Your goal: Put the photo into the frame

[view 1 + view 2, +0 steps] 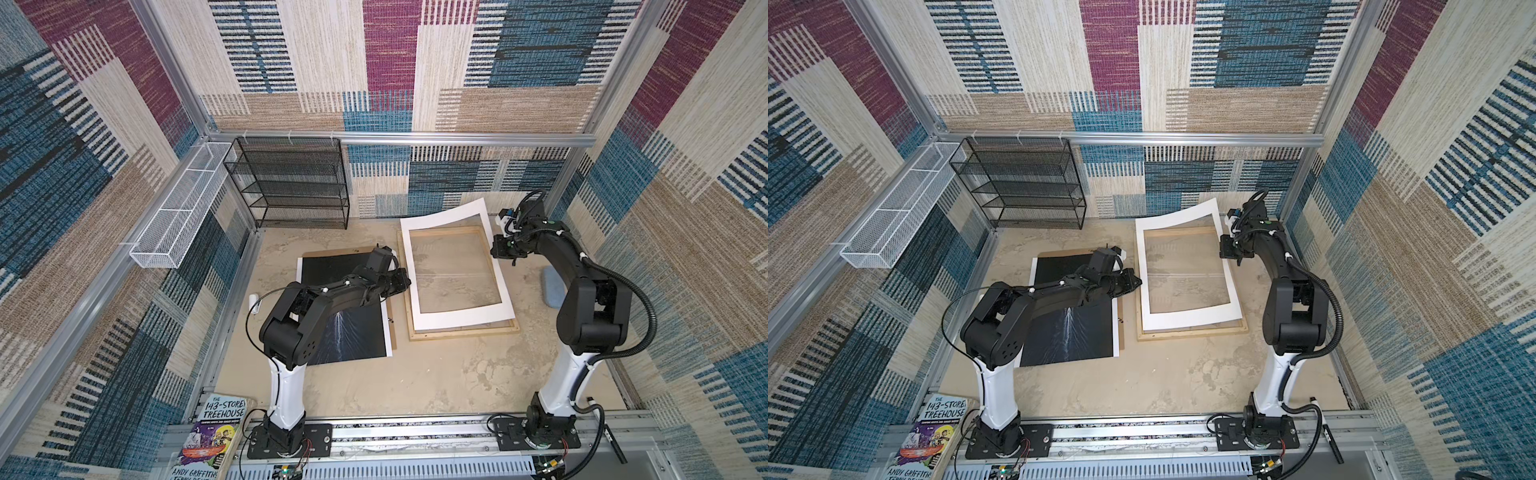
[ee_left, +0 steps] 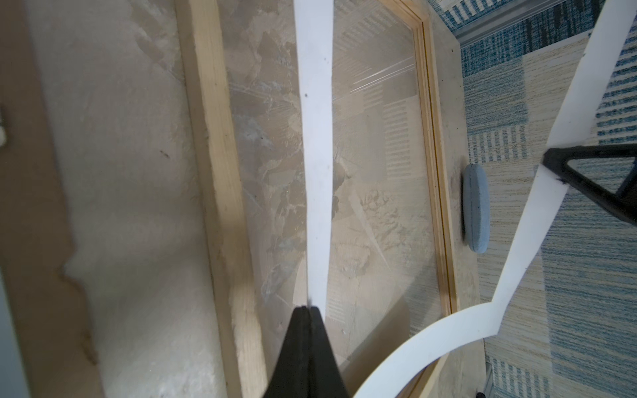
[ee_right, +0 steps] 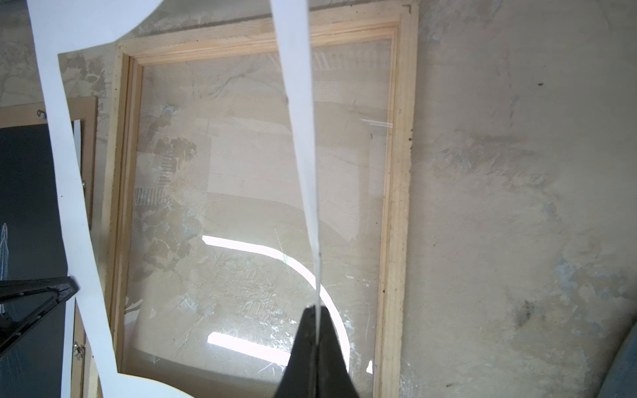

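Black left gripper [image 2: 307, 308] and right gripper [image 3: 314, 308] pinch opposite sides of a white windowed mat sheet [image 1: 457, 318] over a pale-wood frame [image 1: 461, 333], perhaps touching it; a black-printed photo [image 1: 328, 266] lies beside.

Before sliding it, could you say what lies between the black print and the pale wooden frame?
Brown hardboard edge, then bare beige tabletop; both top views.
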Tool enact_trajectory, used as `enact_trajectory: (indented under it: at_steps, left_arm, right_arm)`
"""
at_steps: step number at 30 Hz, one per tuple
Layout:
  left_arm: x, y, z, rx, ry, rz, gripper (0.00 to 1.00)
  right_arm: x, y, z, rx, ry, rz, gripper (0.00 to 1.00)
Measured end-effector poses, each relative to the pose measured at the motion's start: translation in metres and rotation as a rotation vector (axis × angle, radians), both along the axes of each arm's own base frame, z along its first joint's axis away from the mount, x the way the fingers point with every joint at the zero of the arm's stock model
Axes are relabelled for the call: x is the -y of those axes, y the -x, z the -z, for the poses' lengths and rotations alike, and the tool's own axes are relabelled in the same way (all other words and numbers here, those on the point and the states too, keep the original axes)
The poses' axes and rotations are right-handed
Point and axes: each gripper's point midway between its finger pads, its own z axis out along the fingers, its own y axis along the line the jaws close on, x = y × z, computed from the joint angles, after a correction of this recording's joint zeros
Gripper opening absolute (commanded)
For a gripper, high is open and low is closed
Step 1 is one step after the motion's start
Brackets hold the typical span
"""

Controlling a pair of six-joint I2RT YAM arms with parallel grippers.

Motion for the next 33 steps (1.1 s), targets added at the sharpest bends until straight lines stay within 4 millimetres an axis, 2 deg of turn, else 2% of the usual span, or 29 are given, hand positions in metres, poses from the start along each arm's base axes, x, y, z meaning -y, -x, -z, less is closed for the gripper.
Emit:
enact_trajectory:
  at_steps: [9,17,19,23,33]
  left_arm:
    - [0.005,0.002,-0.001,0.005,0.014,0.008,0.0]
    - [0.003,0.012,0.011,-0.03,0.004,0.007,0.0]
    - [0.003,0.013,0.011,-0.031,0.006,0.007,0.04]
    - [0.001,0.014,0.01,-0.03,0.002,0.001,0.2]
    - [-0.002,0.017,0.001,-0.025,0.001,-0.002,0.2]
  right_arm:
    - [0.001,0.002,0.007,-0.022,0.013,-0.009,0.0]
    - [0.005,0.005,0.017,-0.049,0.032,-0.008,0.0]
    - [0.005,0.006,0.02,-0.056,0.031,-0.008,0.0]
    - [0.005,0.009,0.023,-0.067,0.033,-0.011,0.0]
    - [0.004,0.013,0.029,-0.081,0.036,-0.022,0.0]
